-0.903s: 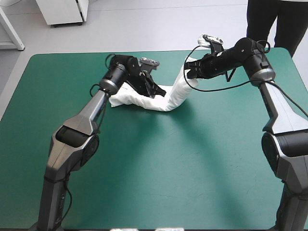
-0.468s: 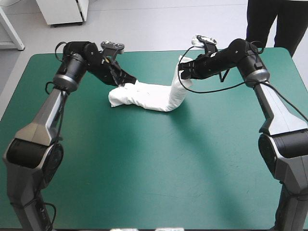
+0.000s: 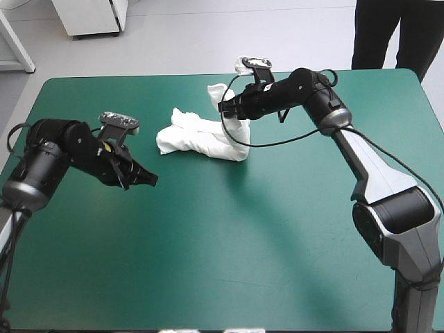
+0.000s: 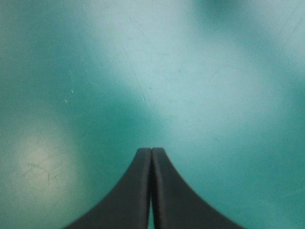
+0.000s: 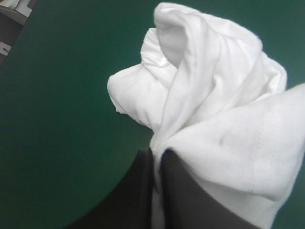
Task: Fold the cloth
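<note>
**T-shirt, white, one end raised for folding**

Item: T-shirt (image 3: 198, 139), white, gathered into a long rumpled bundle.

Location: far half of the worktop (image 3: 263, 250), about midway between its left and right edges. The greater part lies on the teal-green cover. The right-hand end rises off the surface in a bunched column and hangs from the right tool.

Right tool (image 3: 225, 107): black fingers all but closed, with a pinch of cloth between them. In the right wrist view the fabric wells up thick and creased just ahead of the fingertips. The grip looks to be on several layers, not a single hem.

Left tool (image 3: 149, 180): fingers pressed together in one point, holding nothing. It sits over bare cover toward the worktop's left side, well apart from the T-shirt. The left wrist view shows only cover ahead of it.

Step in hand (judged): laying the raised end over the lying part.

Handling notes:
- Carry the end toward the bundle's left end along a low arc, so the hanging cloth drapes rather than drags.
- Lower until the cloth rests before letting go.
- Aim for the two ends to meet.
- The lying end is unpinned and may slide; the free left tool could press it down.
- The fold will likely sit lumpy, given the creasing.
</note>
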